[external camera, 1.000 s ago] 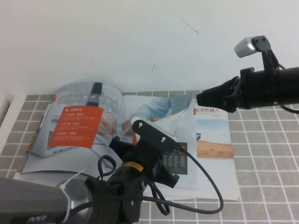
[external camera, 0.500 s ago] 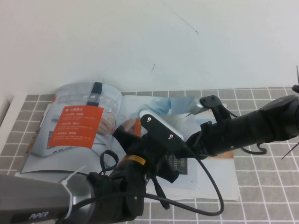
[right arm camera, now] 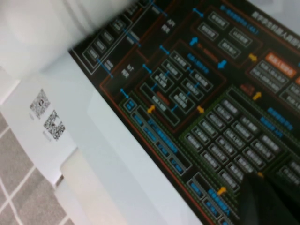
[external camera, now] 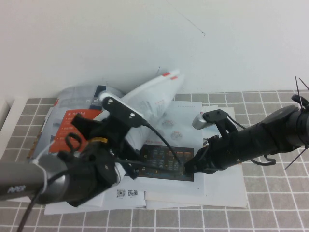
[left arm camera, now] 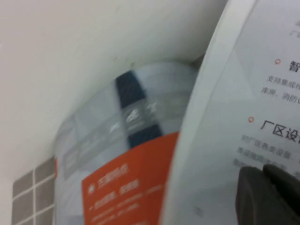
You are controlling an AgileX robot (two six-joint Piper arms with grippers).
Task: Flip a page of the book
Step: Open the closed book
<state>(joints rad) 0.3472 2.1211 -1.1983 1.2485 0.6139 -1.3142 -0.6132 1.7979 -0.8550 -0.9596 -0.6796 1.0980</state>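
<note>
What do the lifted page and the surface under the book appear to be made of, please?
The page: thin coated paper, apparently glossy; it arches in a curve over the book without creasing. The table: looks like small grey square tiles with pale grout lines, matte; possibly a printed mat. The left hand is up at the lifted page; the right hand rests shut on the dark diagram.

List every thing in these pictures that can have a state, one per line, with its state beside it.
book: open, lying flat on the tiled table.
page: lifted, arched up over the spine, mid-turn.
left gripper: shut, held up beside the raised page.
right gripper: shut, tip pressing down on the dark diagram page.
white sheets: flat under the book, QR codes showing.
</note>
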